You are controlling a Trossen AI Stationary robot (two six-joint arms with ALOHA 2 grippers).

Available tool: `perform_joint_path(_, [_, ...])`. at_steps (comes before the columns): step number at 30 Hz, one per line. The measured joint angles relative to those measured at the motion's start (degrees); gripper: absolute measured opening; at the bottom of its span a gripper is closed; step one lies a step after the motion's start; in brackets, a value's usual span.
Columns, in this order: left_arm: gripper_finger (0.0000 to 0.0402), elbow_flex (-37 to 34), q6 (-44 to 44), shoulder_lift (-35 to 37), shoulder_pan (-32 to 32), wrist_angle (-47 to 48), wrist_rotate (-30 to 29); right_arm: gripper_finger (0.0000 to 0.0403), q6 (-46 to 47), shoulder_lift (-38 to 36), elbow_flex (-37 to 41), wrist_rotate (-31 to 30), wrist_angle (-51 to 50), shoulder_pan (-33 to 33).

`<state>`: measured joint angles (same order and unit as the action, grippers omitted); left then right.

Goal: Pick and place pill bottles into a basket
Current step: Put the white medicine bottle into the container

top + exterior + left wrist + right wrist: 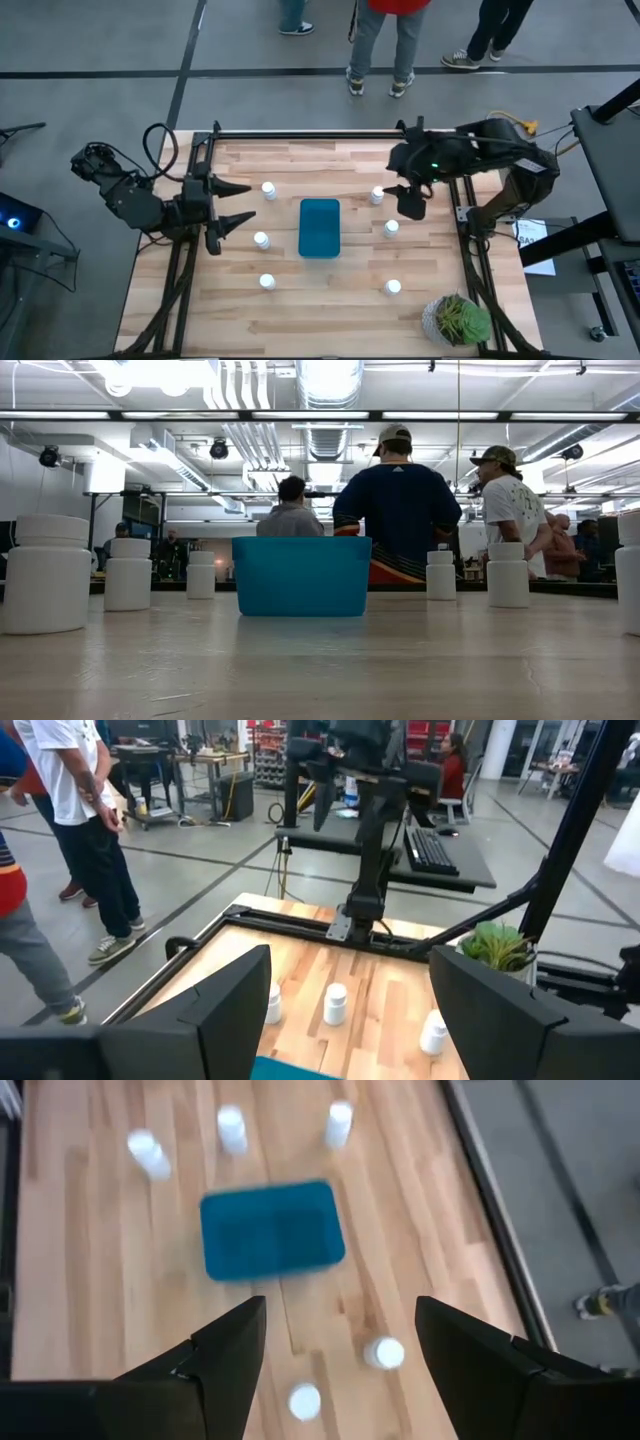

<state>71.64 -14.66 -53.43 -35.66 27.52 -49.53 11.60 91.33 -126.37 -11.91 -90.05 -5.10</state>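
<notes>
The teal-blue basket (319,228) stands on the middle of the table, also in the low view (301,575). Three white pill bottles (268,190) (261,240) (267,282) stand upright on their bases to its left, and three (377,195) (391,228) (393,288) to its right. My left gripper (238,203) is open and empty at the table's left side, pointing toward the basket. My right gripper (410,205) is open and empty, held above the table beside the right far bottle. In its wrist view (340,1312) it looks down on the basket (272,1230).
A green potted plant (458,320) stands at the table's near right corner. Black frame rails (310,133) run along the table's far and side edges. People stand on the floor beyond the far edge (385,45).
</notes>
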Motion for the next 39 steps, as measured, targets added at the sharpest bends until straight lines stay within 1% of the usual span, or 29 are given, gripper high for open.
perform_joint_path(5, [0.0256, 0.0, -1.6, 0.4, 0.0, 2.0, 0.0, 0.0249, -4.5, -0.4, 6.8, 4.2, 0.1, 1.7])
perform_joint_path(11, [0.0256, 0.0, -1.9, 1.2, 0.0, 2.1, 0.0, 0.0249, -5.4, -3.7, 16.8, 4.6, 1.2, 2.2])
perform_joint_path(18, [0.0256, -0.5, -1.3, 1.4, 0.0, 2.2, 0.0, 0.0249, -4.2, -8.3, 31.6, 5.0, 10.2, 2.4])
perform_joint_path(22, [0.0256, -1.1, -1.1, 1.4, 0.0, 2.3, -0.1, 0.0249, -3.1, -10.1, 40.3, 9.2, 16.4, 2.4])
perform_joint_path(26, [0.0256, -1.2, -1.0, 1.0, 0.0, 2.2, -0.2, 0.0249, -0.9, -11.7, 48.1, 11.2, 22.9, 2.4])
perform_joint_path(29, [0.0256, -1.2, -1.1, 1.0, 0.0, 2.1, -0.2, 0.0249, 0.0, -12.8, 52.7, 11.8, 26.8, 2.4])
perform_joint_path(32, [0.0256, -1.2, -1.1, 1.0, 0.0, 2.1, -0.3, 0.0249, 0.4, -13.0, 56.6, 12.2, 28.3, 2.4])
perform_joint_path(36, [0.0256, -1.2, -1.1, 1.1, 0.0, 2.1, -0.4, 0.0249, -0.4, -12.4, 61.0, 14.8, 30.8, 2.4])
perform_joint_path(39, [0.0256, -1.2, -1.1, 1.0, 0.1, 2.1, -0.4, 0.0249, -0.9, -12.4, 64.0, 15.0, 33.9, 2.4])
